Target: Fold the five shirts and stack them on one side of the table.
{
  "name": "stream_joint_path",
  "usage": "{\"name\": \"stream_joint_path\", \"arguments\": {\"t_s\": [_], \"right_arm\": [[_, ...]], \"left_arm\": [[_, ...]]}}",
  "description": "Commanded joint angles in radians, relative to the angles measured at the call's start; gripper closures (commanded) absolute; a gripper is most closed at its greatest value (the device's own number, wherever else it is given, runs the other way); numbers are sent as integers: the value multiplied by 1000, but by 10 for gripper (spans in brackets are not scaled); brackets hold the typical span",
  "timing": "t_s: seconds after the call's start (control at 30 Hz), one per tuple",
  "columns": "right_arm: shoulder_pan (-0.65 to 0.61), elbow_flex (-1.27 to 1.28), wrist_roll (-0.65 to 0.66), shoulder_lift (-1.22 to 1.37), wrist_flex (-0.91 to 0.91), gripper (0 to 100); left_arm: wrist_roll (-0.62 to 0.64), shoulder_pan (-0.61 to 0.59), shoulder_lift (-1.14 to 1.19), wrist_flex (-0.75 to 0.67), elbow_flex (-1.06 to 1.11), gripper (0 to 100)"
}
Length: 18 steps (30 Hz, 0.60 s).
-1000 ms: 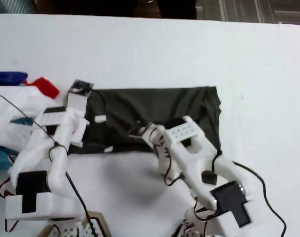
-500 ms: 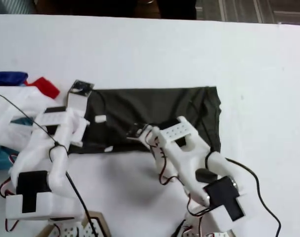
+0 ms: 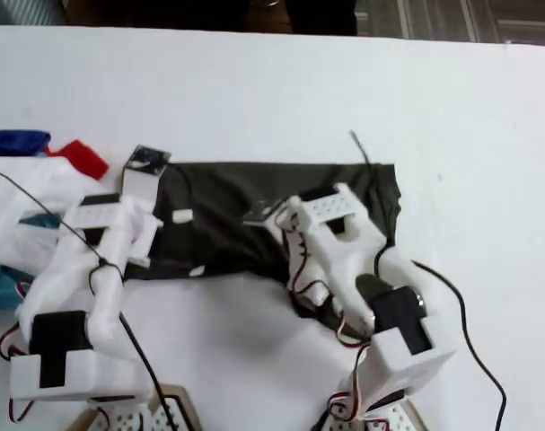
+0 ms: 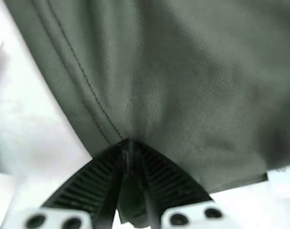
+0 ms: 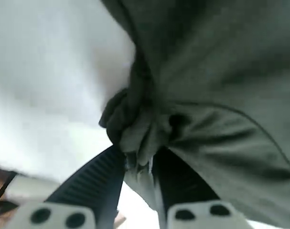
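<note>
Both jaws grip cloth: left gripper (image 4: 128, 153) and right gripper (image 5: 140, 164) pinch the dark shirt (image 3: 223, 193), half folded; other shirts (image 3: 25, 184) heaped at the table (image 3: 254, 81) edge.

White table (image 3: 254, 81). Dark shirt (image 3: 223, 193) lies mid-table, partly bunched at its near edge. Heap of clothes (image 3: 21, 189) at left edge, blue, red, white, teal; cable (image 3: 462, 330) near right.

No writing, label or number is legible anywhere.
</note>
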Motion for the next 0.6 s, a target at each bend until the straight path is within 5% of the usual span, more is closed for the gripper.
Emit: {"name": "stream_joint_path", "arguments": {"t_s": [0.0,0.27,0.57], "right_arm": [[53,-133,91,-87,133,980],[148,-473,192,-41,245,980],[154,-1036,204,420,271,978]], "left_arm": [[8,-8,-12,-21,2,975],[8,-8,-12,-21,2,975],[8,-8,-12,-21,2,975]]}}
